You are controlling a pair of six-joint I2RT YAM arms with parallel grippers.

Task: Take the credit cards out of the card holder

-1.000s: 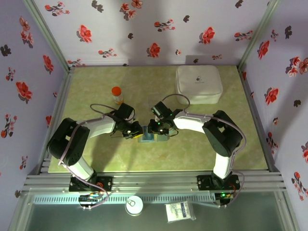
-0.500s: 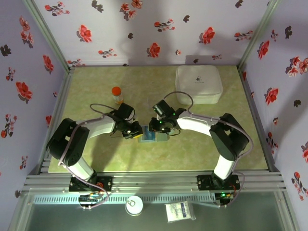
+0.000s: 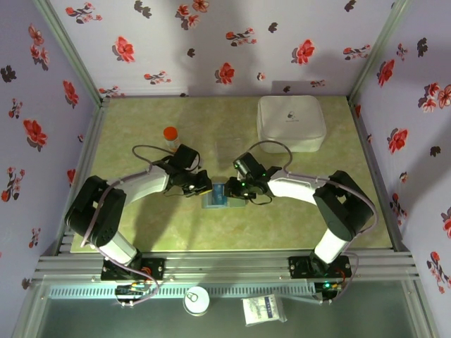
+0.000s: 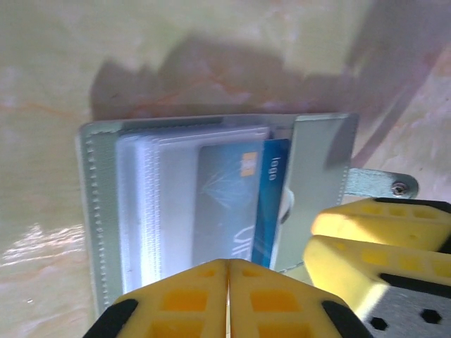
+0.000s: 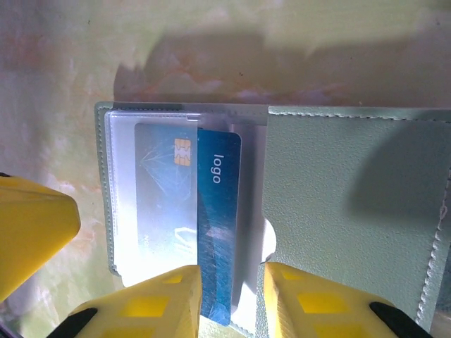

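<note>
Top view: holder [image 3: 220,196] lies open mid-bench [image 3: 282,225], near side. The left pincer [image 3: 204,189] and right pincer [image 3: 237,190] are both at it.

Left wrist: left pincer [image 4: 227,299] is clenched at the holder's [image 4: 320,162] near edge, can't tell if it's pinching anything.

Right wrist: right pincer [image 5: 229,306] is released, straddling the blue card's [image 5: 215,211] near end. The card's only partly out of its sleeve [image 5: 120,176], so I'd say nothing's removed yet.

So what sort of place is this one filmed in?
Probably a lab test booth, not a home: pale walls printed with red flowers, a green marbled tabletop, and a ribbed aluminium frame rail along its near edge.
</note>
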